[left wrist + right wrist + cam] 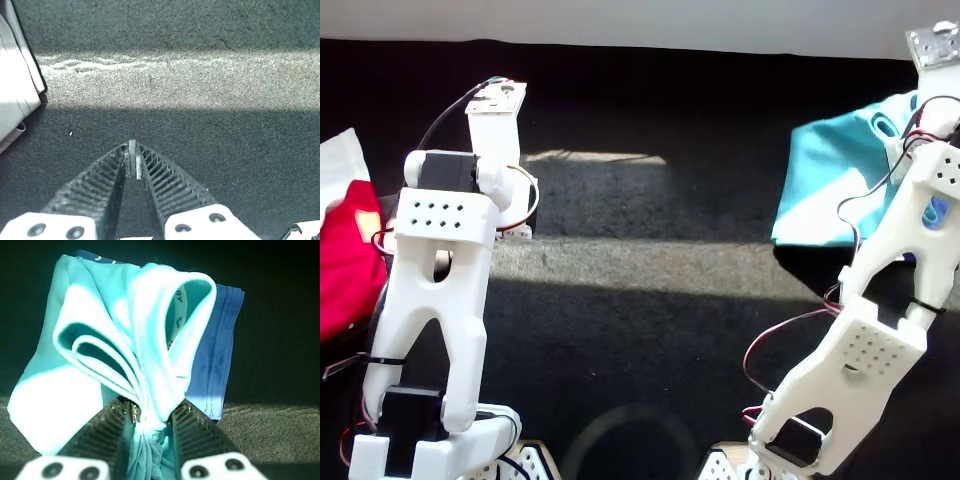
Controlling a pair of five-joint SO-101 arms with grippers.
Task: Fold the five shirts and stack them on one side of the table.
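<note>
Right pincer (150, 412) clamps the bunched teal shirt (90, 330) above the blue shirt (217, 360), likely to stack it; left pincer (132, 157) is closed, empty, over the counter (200, 75).

Matt, rough, felt-like dark covering over the table (650, 330), grainy fibres plain in the sunlit strip across mid-frame. Smooth white plastic, matt, on the left arm (440, 290) and right arm (880, 330). Black ribbed plastic along the fingers of the left gripper (132, 155) and right gripper (152, 410). Soft, smooth knit cloth with a faint sheen in the turquoise shirt (100, 330). Matt cloth with a stitched hem in the blue shirt (220, 355) under it. Matt cloth in the red shirt (345, 250) at the left edge of the high view, and in the white shirt (338, 165) above it. Shiny grey metal-looking plate (932, 45) at upper right.
</note>
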